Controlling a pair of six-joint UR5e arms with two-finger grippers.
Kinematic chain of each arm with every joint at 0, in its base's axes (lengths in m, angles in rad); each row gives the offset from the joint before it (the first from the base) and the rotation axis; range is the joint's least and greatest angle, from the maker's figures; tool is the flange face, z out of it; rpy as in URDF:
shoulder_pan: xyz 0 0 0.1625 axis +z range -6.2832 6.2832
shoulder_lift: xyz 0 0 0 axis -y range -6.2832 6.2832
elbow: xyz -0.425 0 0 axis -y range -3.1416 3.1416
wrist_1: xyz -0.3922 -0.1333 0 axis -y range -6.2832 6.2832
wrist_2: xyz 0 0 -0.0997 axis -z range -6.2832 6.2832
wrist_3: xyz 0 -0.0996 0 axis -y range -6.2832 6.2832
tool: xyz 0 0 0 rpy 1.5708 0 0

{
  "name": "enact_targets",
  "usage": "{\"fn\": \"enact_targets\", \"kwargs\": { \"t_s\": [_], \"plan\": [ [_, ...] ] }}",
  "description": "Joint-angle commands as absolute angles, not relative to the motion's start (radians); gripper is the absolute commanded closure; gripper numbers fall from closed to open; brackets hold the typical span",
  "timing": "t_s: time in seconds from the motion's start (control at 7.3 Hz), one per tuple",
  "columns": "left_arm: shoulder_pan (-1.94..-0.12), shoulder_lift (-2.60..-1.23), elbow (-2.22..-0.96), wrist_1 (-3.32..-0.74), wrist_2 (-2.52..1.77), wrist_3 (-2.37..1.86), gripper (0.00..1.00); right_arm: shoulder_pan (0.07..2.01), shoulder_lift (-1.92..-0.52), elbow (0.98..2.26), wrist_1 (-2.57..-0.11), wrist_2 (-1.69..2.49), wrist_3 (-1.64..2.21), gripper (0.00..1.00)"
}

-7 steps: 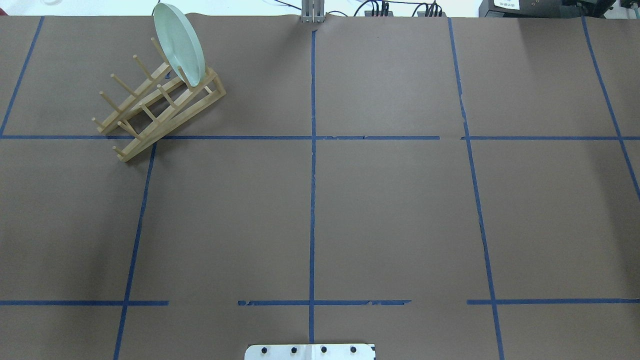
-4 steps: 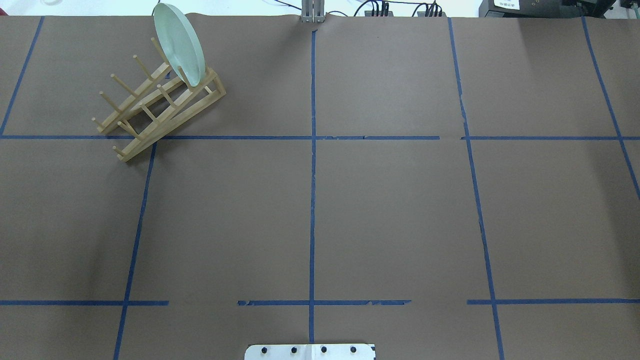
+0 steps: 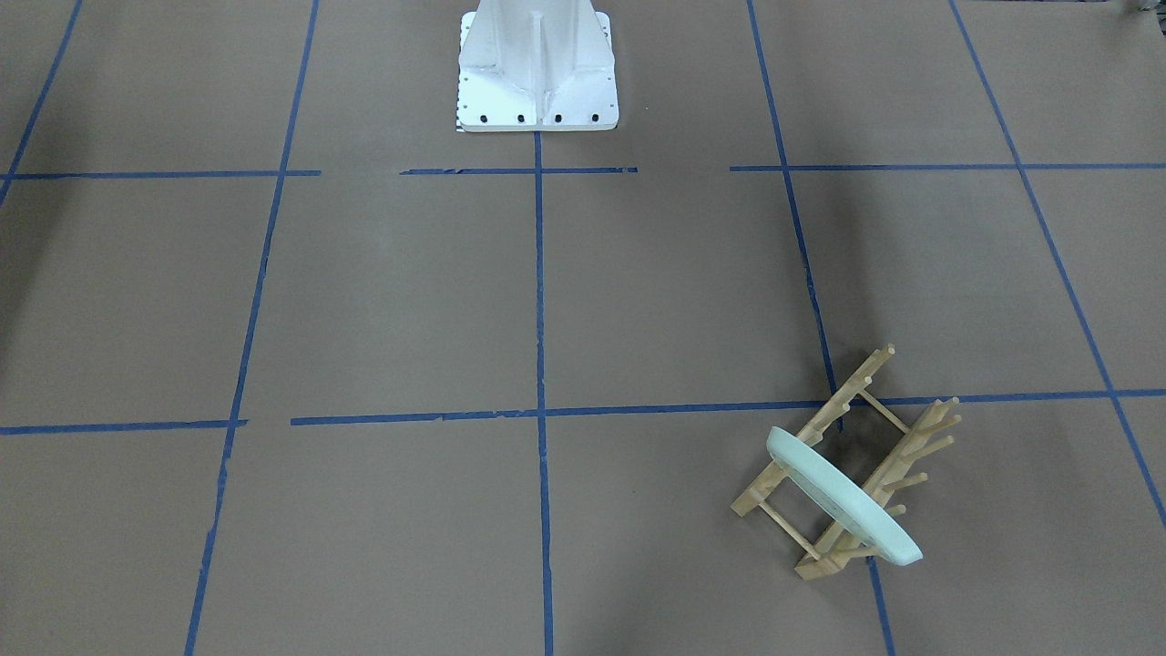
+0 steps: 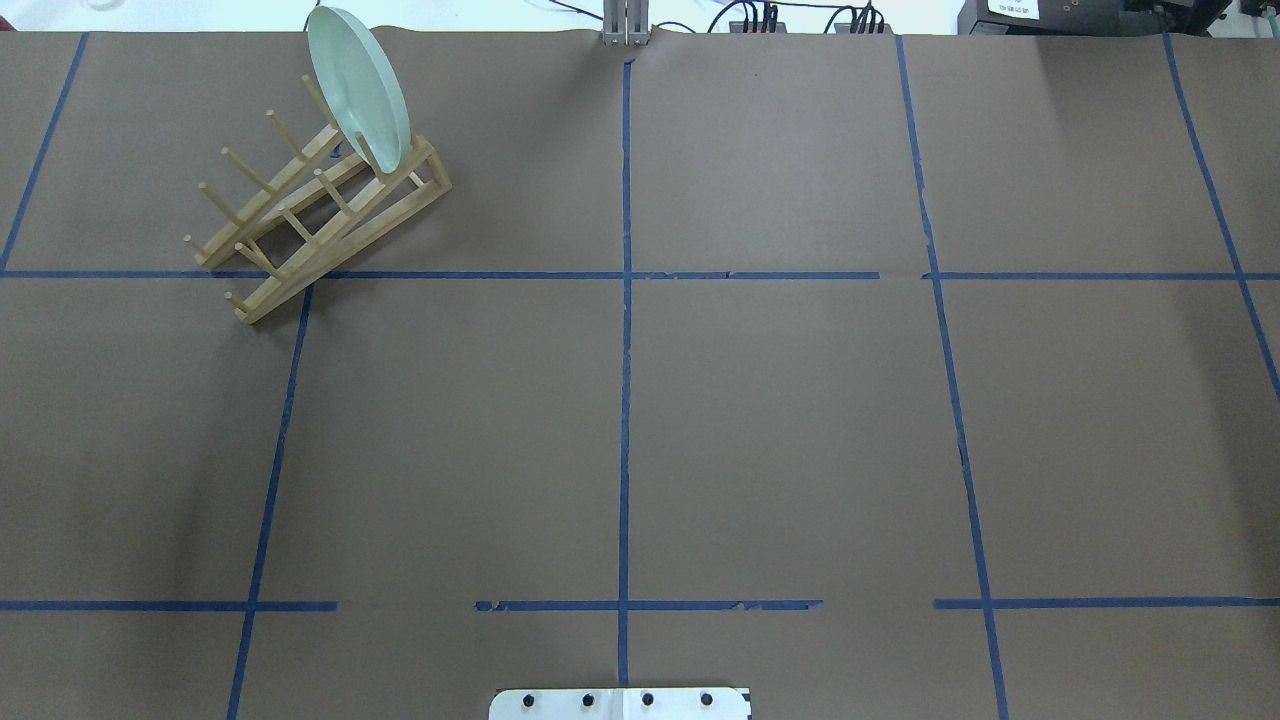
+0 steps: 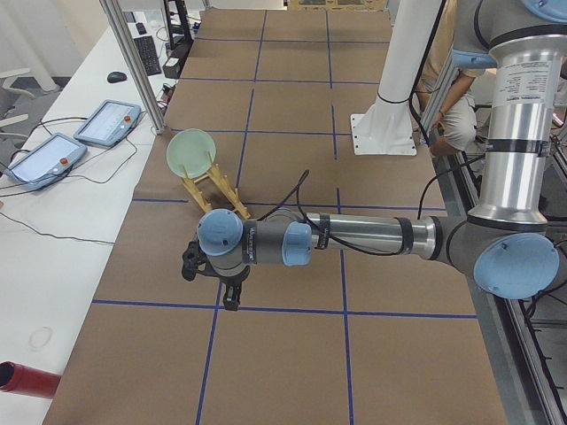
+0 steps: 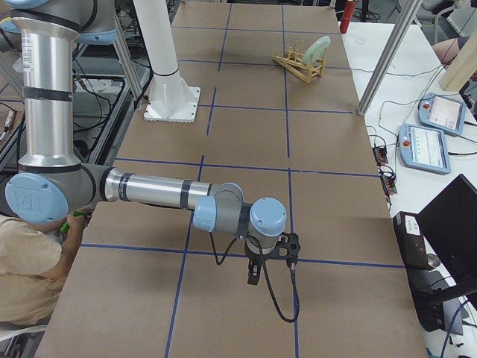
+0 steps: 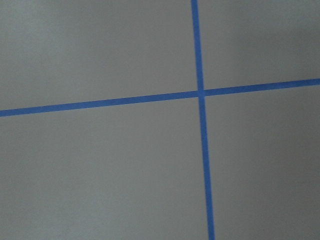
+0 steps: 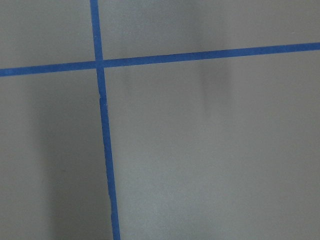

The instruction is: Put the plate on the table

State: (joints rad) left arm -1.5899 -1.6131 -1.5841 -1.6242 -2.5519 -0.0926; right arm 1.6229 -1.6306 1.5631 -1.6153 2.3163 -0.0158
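The plate (image 4: 358,88) is seen standing on edge in the end slot of the wooden rack (image 4: 340,245), at the rack end farthest from the white robot base (image 3: 537,68), tilted and propped against the pegs; it is not yet laid on the bench (image 4: 780,430). The rack is set skewed on the bench, across a crossing of the blue tape lines (image 4: 625,275), with its other slots unoccupied. In the overhead and front views no arm is found near the rack. The left gripper (image 5: 232,301) is seen only from the side camera, pointed down over the bench, well apart from the rack on the side nearer that camera; whether its fingers are released or clenched cannot be told. The right gripper (image 6: 253,277) is likewise seen only from the opposite side camera, pointed down, far from the rack at the other end of the bench; its finger state cannot be told either. Nothing but bare bench and a tape crossing is shown in both wrist views.
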Motion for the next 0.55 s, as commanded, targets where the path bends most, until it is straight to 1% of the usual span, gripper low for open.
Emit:
{"fn": "enact_targets", "kwargs": {
  "t_s": [0.0, 0.14, 0.27, 0.41],
  "plan": [
    [-1.53, -1.688, -1.562, -1.951, -2.655, -0.665, 0.0, 1.623, -1.631, 1.563, -1.615, 2.316, -0.017, 0.0],
    [-1.499, -1.762, -1.502, -2.115, -2.651, -0.872, 0.0, 1.623, -1.631, 1.563, -1.615, 2.316, -0.015, 0.0],
    [-1.455, -1.866, -1.438, -2.258, -2.617, -1.105, 0.0, 1.623, -1.631, 1.563, -1.615, 2.316, -0.015, 0.0],
    [-1.346, -1.925, -1.437, -2.36, -2.497, -1.288, 0.0, 1.623, -1.631, 1.563, -1.615, 2.316, -0.015, 0.0]
  ]
}}
